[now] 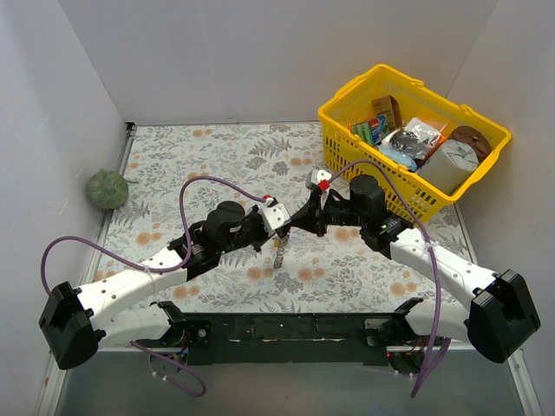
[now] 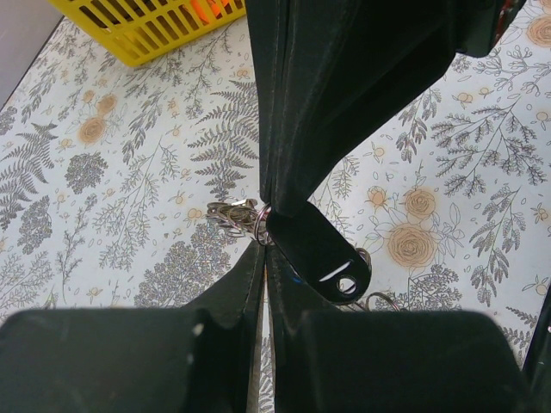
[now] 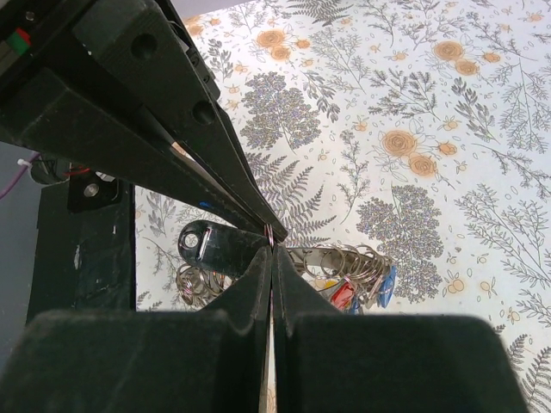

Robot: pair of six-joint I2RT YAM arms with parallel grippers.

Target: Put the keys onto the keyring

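Observation:
My left gripper (image 1: pixel 282 223) and right gripper (image 1: pixel 301 218) meet tip to tip above the middle of the floral table. Both are shut on the thin silvery keyring, seen as a sliver at the left fingertips (image 2: pixel 261 225) and the right fingertips (image 3: pixel 272 236). Several small rings (image 3: pixel 362 261) are bunched along it. A red key (image 3: pixel 343 295) and a blue key (image 3: pixel 387 284) hang from them. A dark key with a slot and hole (image 2: pixel 331 262) hangs beside the jaws and also shows in the right wrist view (image 3: pixel 205 245). The bunch dangles below the grippers (image 1: pixel 279 252).
A yellow basket (image 1: pixel 342 104) full of packets stands at the back right; its corner shows in the left wrist view (image 2: pixel 146 30). A green ball (image 1: pixel 107 188) lies by the left wall. White walls close in the table on three sides.

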